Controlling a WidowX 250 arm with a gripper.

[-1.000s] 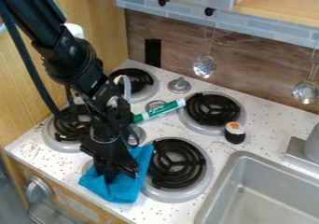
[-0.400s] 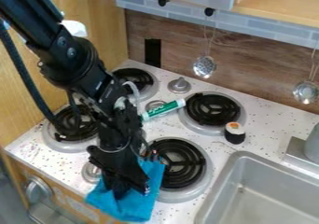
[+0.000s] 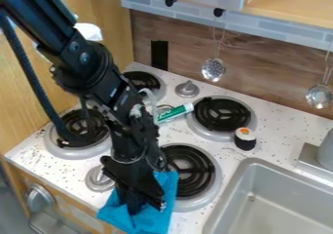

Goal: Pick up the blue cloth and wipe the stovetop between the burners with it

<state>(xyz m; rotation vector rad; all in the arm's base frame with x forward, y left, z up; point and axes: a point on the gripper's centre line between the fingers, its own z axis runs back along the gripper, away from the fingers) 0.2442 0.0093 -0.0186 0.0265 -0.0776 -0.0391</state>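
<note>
So in the camera view, we had the black gripper (image 3: 145, 208) pointed down right into a blue cloth (image 3: 146, 223), near the front edge of the counter. The cloth lay under and around the jaws, with parts showing on both sides of them and below. Honestly, we couldn't tell whether the jaws were wide or narrow, or if they had a pinch of fabric between them, since dark parts and folds hid that spot.

The cloth itself was bright blue, kind of rumpled, with a narrower bit running up on the right, next to the near right coil burner (image 3: 195, 169). Its lower end reached the bottom of our view.

All this was on a white, speckled countertop (image 3: 286, 140) with four black coil burners in silvery pans. We had a green-and-white marker (image 3: 174, 112) lying between the burners, partly behind the arm, and a toy sushi roll (image 3: 245, 141) with an orange bit on top, just beside the far right burner (image 3: 223, 114). A gray sink (image 3: 267, 199) sat at the lower right. Behind it all was a wood-look panel (image 3: 179, 50) under grayish-blue tiles (image 3: 267, 24), and two metal strainer ladles (image 3: 213, 69) hung in front.
</note>
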